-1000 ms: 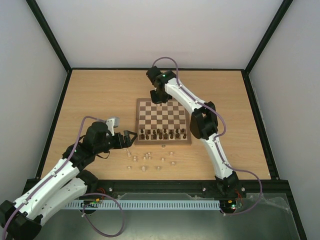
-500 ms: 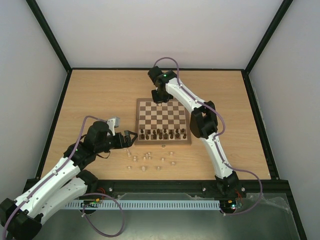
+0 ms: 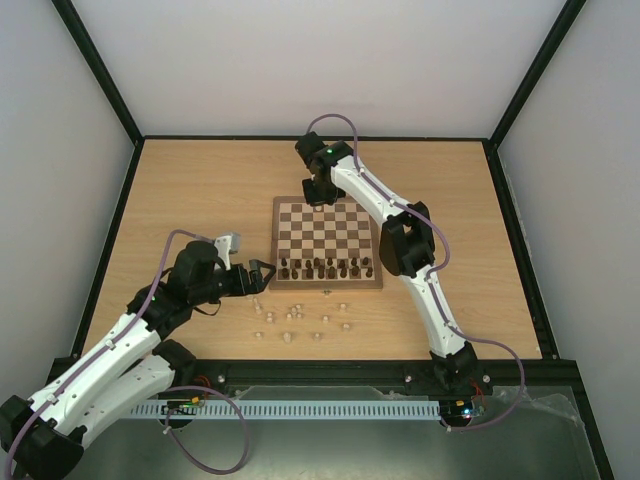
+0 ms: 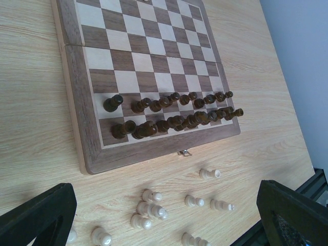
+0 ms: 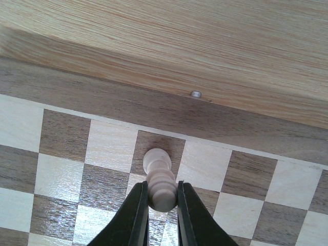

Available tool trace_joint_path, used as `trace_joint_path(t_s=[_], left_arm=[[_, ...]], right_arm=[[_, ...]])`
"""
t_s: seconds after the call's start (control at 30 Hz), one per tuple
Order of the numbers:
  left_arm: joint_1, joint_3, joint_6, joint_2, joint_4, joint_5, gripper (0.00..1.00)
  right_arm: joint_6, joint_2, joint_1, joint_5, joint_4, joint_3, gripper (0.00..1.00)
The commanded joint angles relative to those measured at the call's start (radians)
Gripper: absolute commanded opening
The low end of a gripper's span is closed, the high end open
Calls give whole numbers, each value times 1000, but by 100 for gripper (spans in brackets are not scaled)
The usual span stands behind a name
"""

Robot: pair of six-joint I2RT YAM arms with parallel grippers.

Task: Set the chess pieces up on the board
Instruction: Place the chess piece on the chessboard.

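One cream piece (image 5: 158, 177), ringed and round-topped, is pinched between the nearly closed fingers of the right gripper (image 5: 162, 195), over a dark square at the far edge of the board (image 3: 326, 228); only the right wrist view shows it up close. Dark pieces (image 4: 171, 114) fill the two near rows. Other cream pieces (image 4: 148, 209) lie scattered on the table (image 3: 180, 190) before the board, beside the left gripper (image 3: 262, 277), which is wide open and empty.

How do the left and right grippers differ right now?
The left gripper is wide open and empty; the right gripper is shut on a pale chess piece. The left hangs near loose pale pieces on the table; the right is over the board's far edge. Both are black.
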Motion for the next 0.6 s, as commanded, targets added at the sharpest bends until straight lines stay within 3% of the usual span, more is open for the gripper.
trace_joint_path(t_s=[0.0,0.57], left_arm=[[-4,26,12,1,-3,-5,99],[-4,31,9,7,0,-10,99]], right_arm=[[-5,24,-4,9,-31,30,8],[1,-31,-4,-10,51,24,37]])
